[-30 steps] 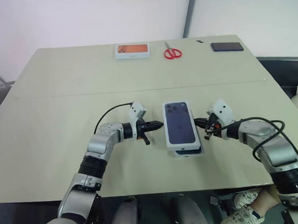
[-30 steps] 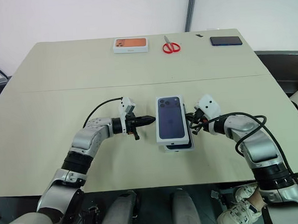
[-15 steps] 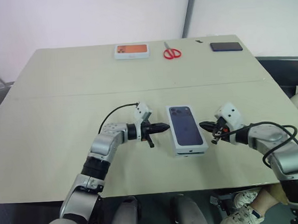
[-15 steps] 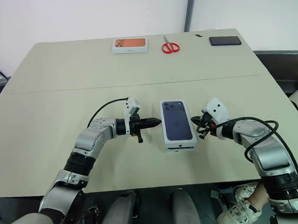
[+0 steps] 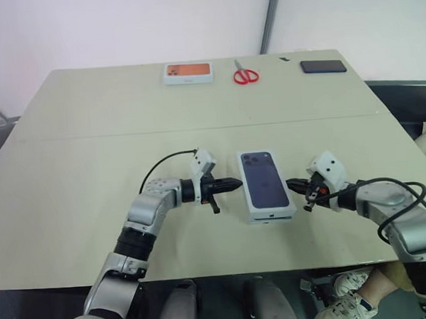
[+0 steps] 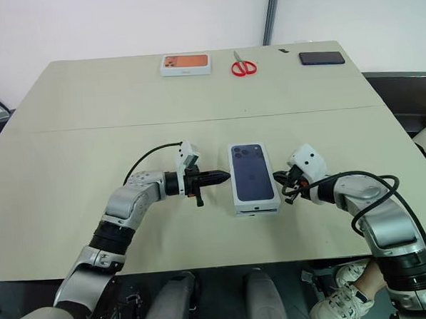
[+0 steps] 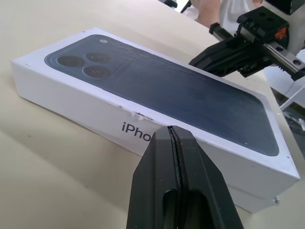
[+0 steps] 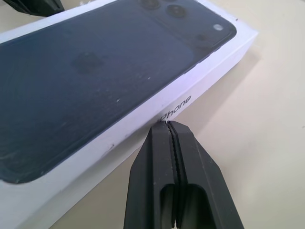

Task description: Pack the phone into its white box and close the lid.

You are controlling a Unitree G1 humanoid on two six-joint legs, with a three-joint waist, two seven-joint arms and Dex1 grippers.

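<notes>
Bright, even overhead light; soft shadows, sharp frames, slight wide-angle distortion.

Bare table [image 5: 77, 159] around lid [image 5: 265, 179]

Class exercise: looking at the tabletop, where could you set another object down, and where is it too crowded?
Free: the broad table band between the far row, orange-picture box, scissors and black slab, and the lid. Crowded: beside the lid, left gripper and right gripper flanking it.

Both arms reach inward, tips facing each other: left gripper [image 5: 235, 182] and right gripper [image 5: 291, 185] each pinched closed, pressing the lid between them.
</notes>
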